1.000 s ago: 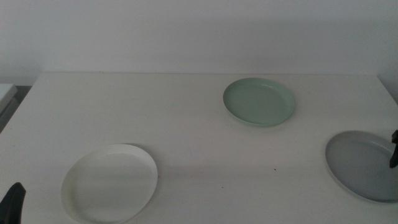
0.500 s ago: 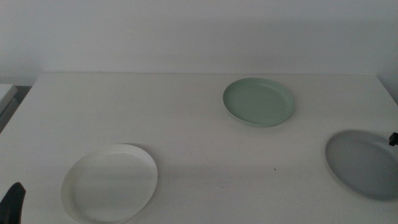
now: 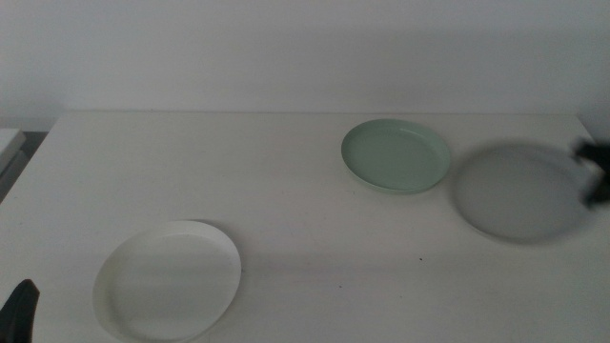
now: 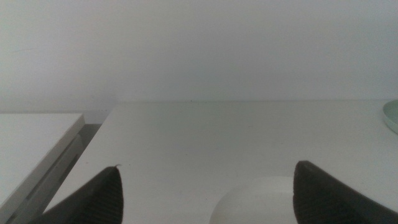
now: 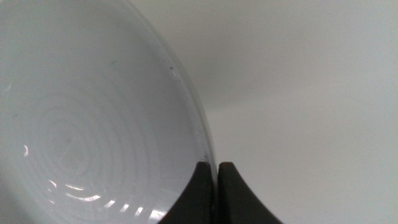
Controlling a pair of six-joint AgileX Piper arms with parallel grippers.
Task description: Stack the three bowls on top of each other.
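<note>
Beside the green bowl, your right gripper pinches the grey bowl's rim, lifted. Centre it over the white one, level it, lower gently before releasing. Your left gripper waits, jaws apart, near the white bowl.

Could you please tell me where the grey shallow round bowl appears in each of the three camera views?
Middle view: grey shallow round bowl, blurred, at the right, held at its rim by the right gripper.
Left wrist view: not in it.
Right wrist view: the bowl fills one side, its rim pinched by the right gripper.
Shared landmark: the white table.
</note>
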